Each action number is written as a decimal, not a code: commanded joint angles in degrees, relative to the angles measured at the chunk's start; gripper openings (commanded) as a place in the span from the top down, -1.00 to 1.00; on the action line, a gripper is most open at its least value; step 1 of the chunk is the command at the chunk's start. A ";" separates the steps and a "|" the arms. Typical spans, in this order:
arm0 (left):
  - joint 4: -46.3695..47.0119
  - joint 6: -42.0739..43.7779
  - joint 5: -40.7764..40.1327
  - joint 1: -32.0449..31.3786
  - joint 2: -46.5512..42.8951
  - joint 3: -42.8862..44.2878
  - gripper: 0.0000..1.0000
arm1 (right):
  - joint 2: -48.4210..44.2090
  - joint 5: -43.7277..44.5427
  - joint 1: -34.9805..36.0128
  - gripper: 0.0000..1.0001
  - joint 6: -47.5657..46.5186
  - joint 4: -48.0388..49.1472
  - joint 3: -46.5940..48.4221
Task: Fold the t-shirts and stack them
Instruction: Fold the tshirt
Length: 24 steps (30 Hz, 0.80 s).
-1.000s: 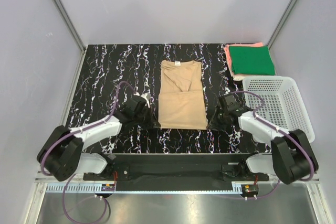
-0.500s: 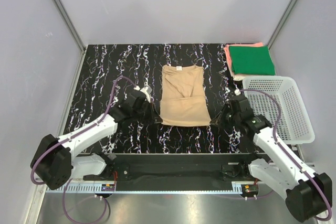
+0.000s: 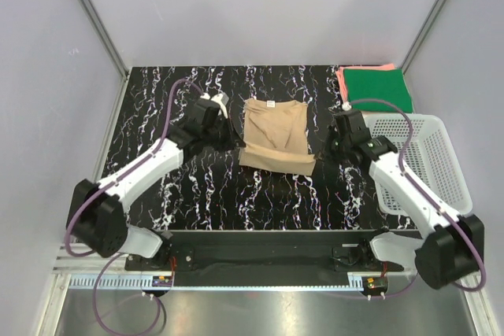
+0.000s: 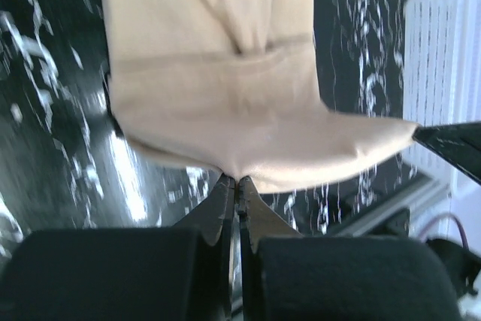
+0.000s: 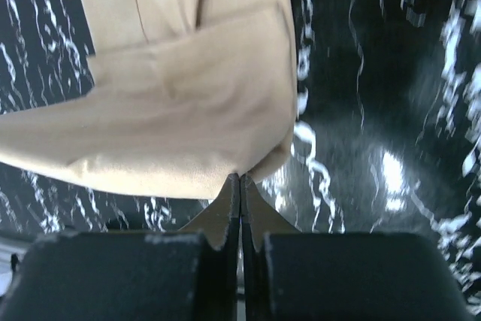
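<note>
The tan t-shirt (image 3: 274, 139) lies mid-table, its near hem lifted and carried back over its body. My left gripper (image 3: 238, 147) is shut on the hem's left corner; the left wrist view shows the tan t-shirt (image 4: 225, 103) pinched at the left gripper (image 4: 237, 180). My right gripper (image 3: 316, 156) is shut on the right corner; the right wrist view shows the tan t-shirt (image 5: 180, 110) held at the right gripper (image 5: 240, 177). A folded dark green t-shirt (image 3: 379, 90) lies on a coral-pink t-shirt (image 3: 343, 83) at the far right.
A white mesh basket (image 3: 429, 159) stands at the right edge, close to my right arm; it also shows in the left wrist view (image 4: 443, 50). Grey walls enclose the black marbled table (image 3: 157, 108).
Both grippers have lifted the tan shirt's near hem and carried it away from the arm bases, toward the collar. The shirt's visible length has shortened as it folds.
</note>
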 commanded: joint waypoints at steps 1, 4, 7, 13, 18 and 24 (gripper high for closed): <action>1.35 3.93 2.92 2.94 5.66 8.59 1.00 | 6.76 2.99 -2.53 1.00 -6.84 3.77 9.45; 1.26 5.60 3.37 4.87 11.55 15.89 1.00 | 14.06 2.29 -4.28 1.00 -9.83 4.57 14.72; 1.00 6.39 3.45 6.63 17.71 23.09 1.00 | 19.60 0.81 -5.34 1.00 -11.85 5.53 19.04; 0.91 7.27 6.79 9.62 29.57 36.10 1.00 | 28.30 -1.84 -7.45 1.00 -15.46 7.29 28.52; 1.08 11.05 10.93 10.41 37.05 44.72 1.00 | 35.42 -4.48 -9.21 1.00 -16.78 7.29 35.22; 6.08 9.83 13.30 12.08 43.55 50.88 1.00 | 41.23 -3.96 -10.44 1.00 -16.43 7.90 39.44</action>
